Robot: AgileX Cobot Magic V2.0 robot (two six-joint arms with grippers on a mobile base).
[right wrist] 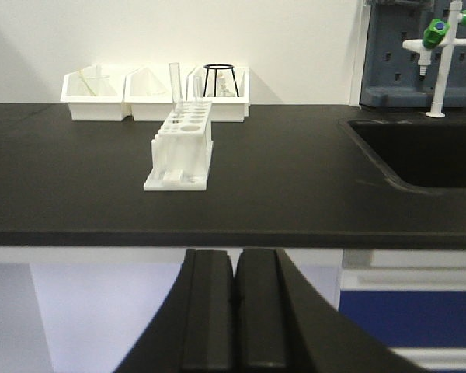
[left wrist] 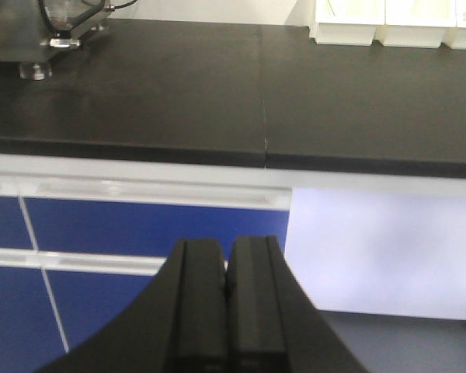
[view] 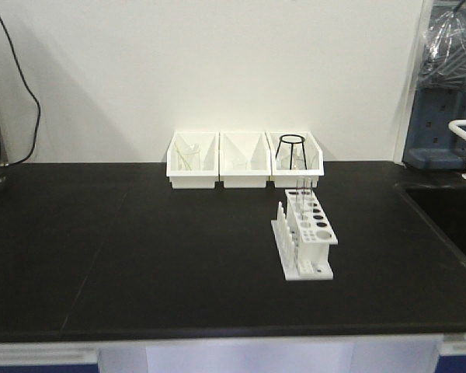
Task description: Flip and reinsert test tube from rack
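- Both arms sit off the near edge of the bench [view: 140, 256], not over it; the left gripper [left wrist: 227, 252] has its fingers pressed together on nothing, and the right gripper [right wrist: 235, 260] is the same: closed and empty.
- The rack [view: 307, 237] stands right of centre on the bench, its long axis running near to far; the test tube [right wrist: 174, 81] stands upright in a hole at the rack's far end, its twin just beside it, with the three white bins [view: 245, 159] close behind.
- The step in hand, as I judge it, is the approach; I would use the right arm, since its camera looks straight at the rack, and spread the fingers well before they reach the glass.
- I'd come in from above, clear of the pegs on the rack's left side, and take the tube on its bare upper part, away from the twin; a light squeeze — glass is slick and brittle.
- I'd lift straight up until the bottom leaves the hole; any tilt could lever the light rack over or drag it.
- The sink [right wrist: 419, 155] lies to the right, so I'd do the flip over the bench — not out there.
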